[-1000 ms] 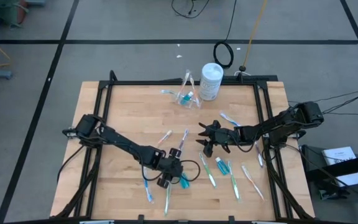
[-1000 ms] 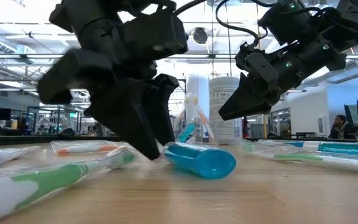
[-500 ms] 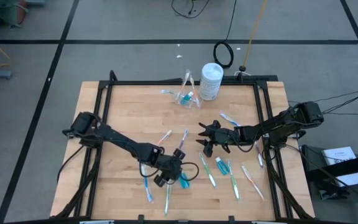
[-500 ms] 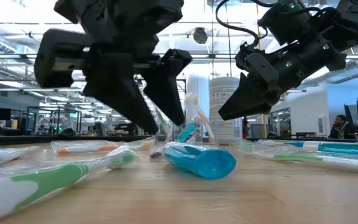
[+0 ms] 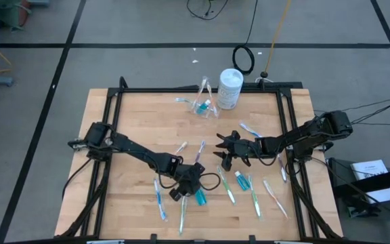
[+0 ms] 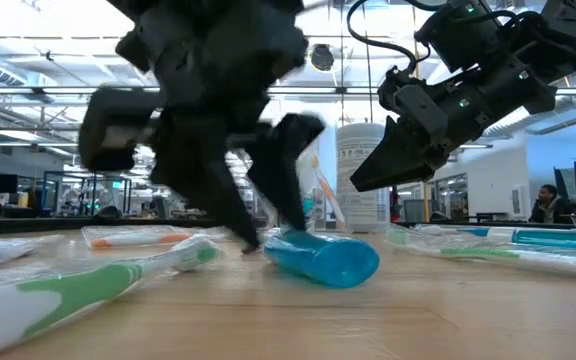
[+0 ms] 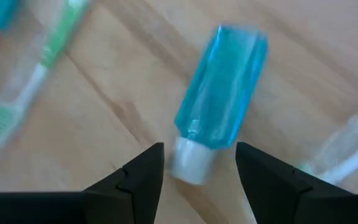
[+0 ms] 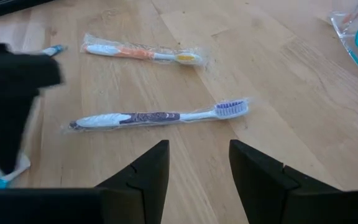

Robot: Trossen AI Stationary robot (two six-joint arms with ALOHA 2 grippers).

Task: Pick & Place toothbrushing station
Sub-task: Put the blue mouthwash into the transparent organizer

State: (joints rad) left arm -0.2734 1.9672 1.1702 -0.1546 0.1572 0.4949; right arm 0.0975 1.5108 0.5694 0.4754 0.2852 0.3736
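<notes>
Left wrist view has the left hand [image 7: 199,163] partly open right over a blue tube [image 7: 222,87] lying flat on the desk [image 5: 141,122], white cap between the fingers [image 7: 138,177] but not gripped. From above, that tube [image 5: 200,196] sits near the front among scattered toothbrushes [image 5: 230,190]. Over by the middle, the right hand [image 5: 221,150] hovers with fingers apart, carrying nothing, and the clear cup [image 5: 204,102] stands at the back beside the white canister [image 5: 229,89].

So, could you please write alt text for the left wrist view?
A blue tube with a white cap lies on the wooden table, its cap end between the open jaws of the left gripper. A green toothbrush in a clear wrapper lies beside it.
</notes>
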